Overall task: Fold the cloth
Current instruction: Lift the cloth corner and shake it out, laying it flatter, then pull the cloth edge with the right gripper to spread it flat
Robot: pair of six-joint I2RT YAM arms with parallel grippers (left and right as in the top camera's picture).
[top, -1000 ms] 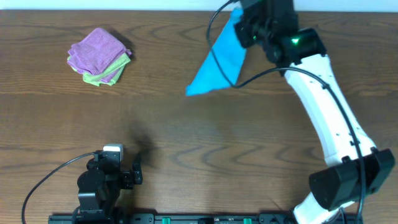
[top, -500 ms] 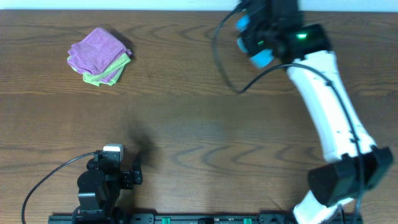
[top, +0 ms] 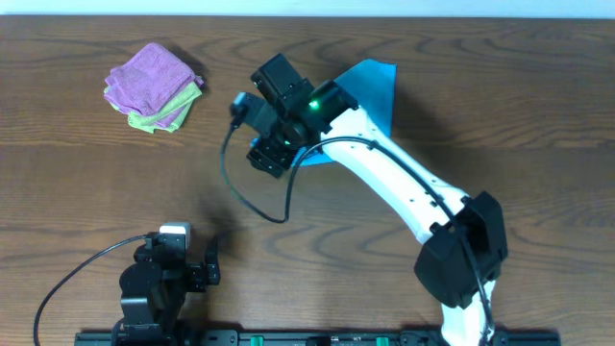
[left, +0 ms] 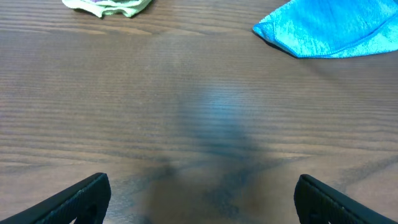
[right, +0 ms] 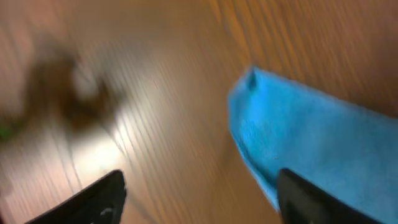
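Observation:
The sky-blue cloth (top: 373, 88) lies on the table at the far middle, with its near-left part hidden under my right arm. My right gripper (top: 268, 151) hangs just left of it, open and holding nothing. The right wrist view is blurred: the cloth (right: 311, 143) fills its right side, its edge runs by the right finger (right: 311, 199), and bare wood shows between the jaws of the right gripper (right: 199, 193). My left gripper (top: 207, 267) rests open at the near left. In its wrist view the left gripper (left: 199, 199) is empty and the cloth (left: 329, 28) lies far ahead to the right.
A folded purple cloth on a light green one (top: 154, 86) sits at the far left; the green edge (left: 109, 6) shows at the top of the left wrist view. A black cable (top: 252, 204) loops down from the right wrist. The table's far edge runs just behind the cloth.
The right arm swung from the far right toward the left. Its jaws opened and let go of the cloth, which now lies on the table. The left arm has not moved.

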